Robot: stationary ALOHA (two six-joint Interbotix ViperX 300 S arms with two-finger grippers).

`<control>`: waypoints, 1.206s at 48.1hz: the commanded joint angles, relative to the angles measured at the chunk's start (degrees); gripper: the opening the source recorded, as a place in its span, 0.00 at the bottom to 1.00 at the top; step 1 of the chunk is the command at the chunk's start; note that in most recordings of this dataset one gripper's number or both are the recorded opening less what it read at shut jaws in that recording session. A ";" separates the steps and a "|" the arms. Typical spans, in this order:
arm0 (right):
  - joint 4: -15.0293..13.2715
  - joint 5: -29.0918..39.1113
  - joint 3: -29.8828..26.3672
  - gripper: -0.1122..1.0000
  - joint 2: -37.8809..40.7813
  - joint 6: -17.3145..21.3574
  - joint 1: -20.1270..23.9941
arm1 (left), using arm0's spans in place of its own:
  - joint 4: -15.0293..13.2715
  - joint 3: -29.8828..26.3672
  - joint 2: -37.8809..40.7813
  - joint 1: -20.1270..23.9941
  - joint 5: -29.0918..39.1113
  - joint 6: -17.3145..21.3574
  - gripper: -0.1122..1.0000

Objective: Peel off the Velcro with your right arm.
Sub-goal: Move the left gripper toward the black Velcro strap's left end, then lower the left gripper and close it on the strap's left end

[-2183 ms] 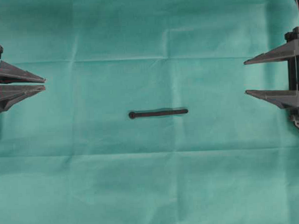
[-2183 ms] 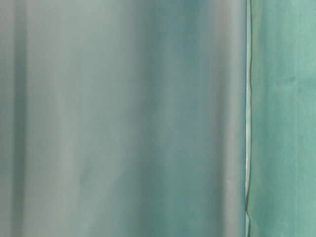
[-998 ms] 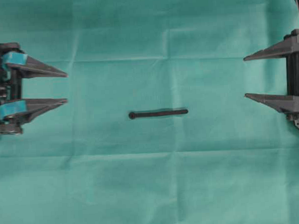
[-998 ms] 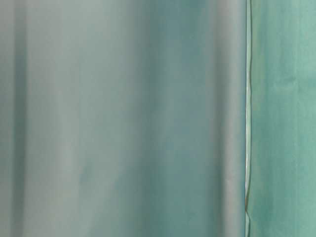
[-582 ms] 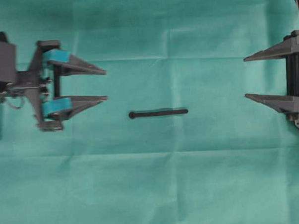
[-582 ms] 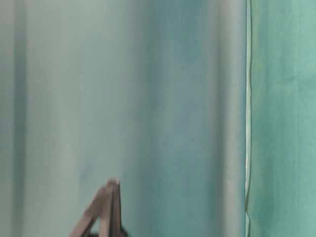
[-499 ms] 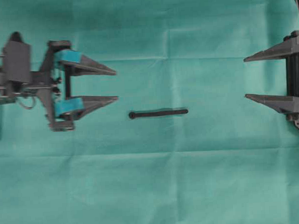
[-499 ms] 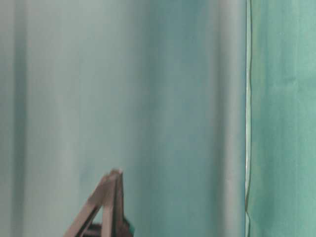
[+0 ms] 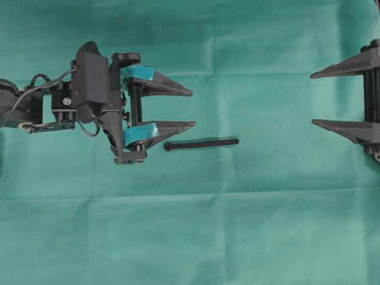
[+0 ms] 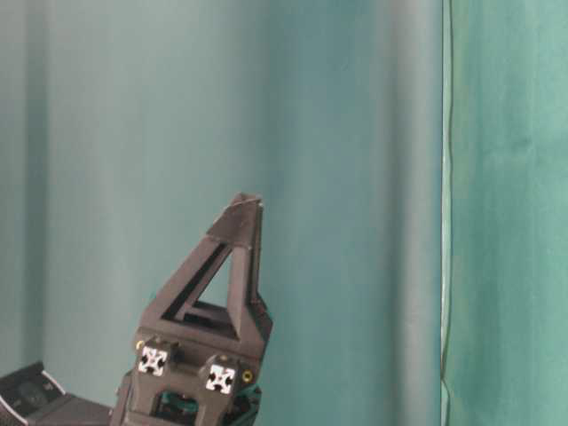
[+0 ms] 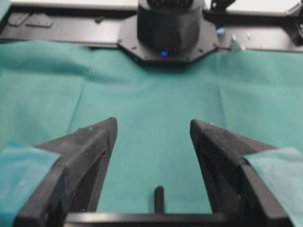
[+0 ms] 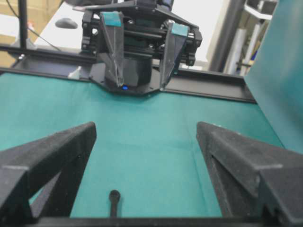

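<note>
The Velcro (image 9: 202, 143) is a thin black strap lying flat on the green cloth, its rounded end to the left. My left gripper (image 9: 193, 107), with teal-taped fingers, hovers open just above and left of it, the lower finger over the strap's left part. In the left wrist view the strap's far end (image 11: 159, 198) pokes out low between the open jaws of the left gripper (image 11: 153, 122). My right gripper (image 9: 312, 100) stands open at the right edge, well apart from the strap. From the right gripper (image 12: 147, 125) I see the rounded end (image 12: 114, 196) and the left gripper (image 12: 140, 86) beyond it.
A creased green cloth (image 9: 200, 230) covers the table. A green curtain (image 10: 355, 177) hangs behind the left gripper's fingers (image 10: 232, 266) in the table-level view. The right arm's base (image 11: 168, 28) sits on a black rail at the far side.
The left arm has swept right from the left edge to the strap's rounded end and come into the table-level view. Its jaws opened early on. The right gripper has not moved.
</note>
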 commanded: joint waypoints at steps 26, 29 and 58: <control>-0.18 -0.53 -0.53 0.84 0.18 0.09 -0.09 | -0.09 -13.45 0.70 0.18 38.32 -0.26 0.70; -0.18 -0.53 -0.53 0.84 0.09 0.09 -0.09 | -0.09 -14.50 1.32 0.18 41.04 -0.26 0.70; -0.18 -0.53 -0.53 0.84 0.09 0.09 0.00 | -0.09 -16.44 11.07 -0.09 39.73 0.00 0.70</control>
